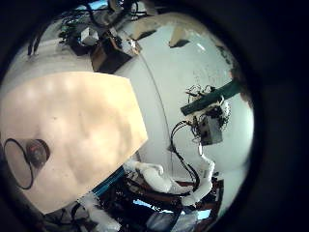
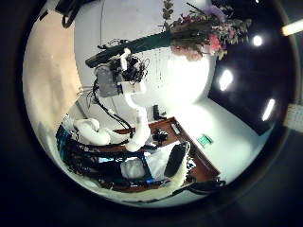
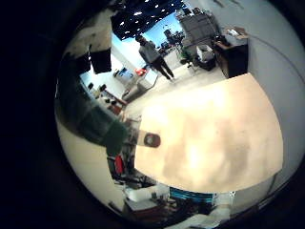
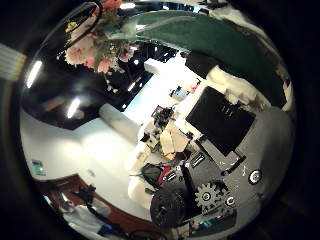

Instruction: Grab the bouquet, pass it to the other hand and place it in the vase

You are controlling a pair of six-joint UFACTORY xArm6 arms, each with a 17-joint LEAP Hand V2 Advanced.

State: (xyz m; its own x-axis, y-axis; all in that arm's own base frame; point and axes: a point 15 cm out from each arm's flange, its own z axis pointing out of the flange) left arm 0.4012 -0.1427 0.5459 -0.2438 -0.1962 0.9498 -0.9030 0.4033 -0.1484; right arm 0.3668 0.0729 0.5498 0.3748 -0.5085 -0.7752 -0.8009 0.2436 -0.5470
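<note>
From the little-finger side of the left palm, the table fills much of the view, with the vase standing on it near one edge. Beyond the table, the right hand is raised on its arm, well clear of the tabletop, with the stems of the bouquet jutting from its grasp.

From the thumb side of the same palm, the right hand is seen against the room's wall, fingers clenched round the bouquet's stems. The bouquet is held roughly upright in the air, and its blossoms point away from the hand toward the ceiling lights. The little-finger side left-palm view shows the left hand's own fingertips, spread away from the palm, so it is open.

From the little-finger side of the right palm, the table lies below and the vase is seen from above, mouth up, close to the table's edge. The bouquet's wrapped stem end hangs close to the camera, apart from the vase.

From the thumb side of the right palm, the right hand's geared body crowds the view. The stems sweep past it and the blossoms sit at their far end.
</note>
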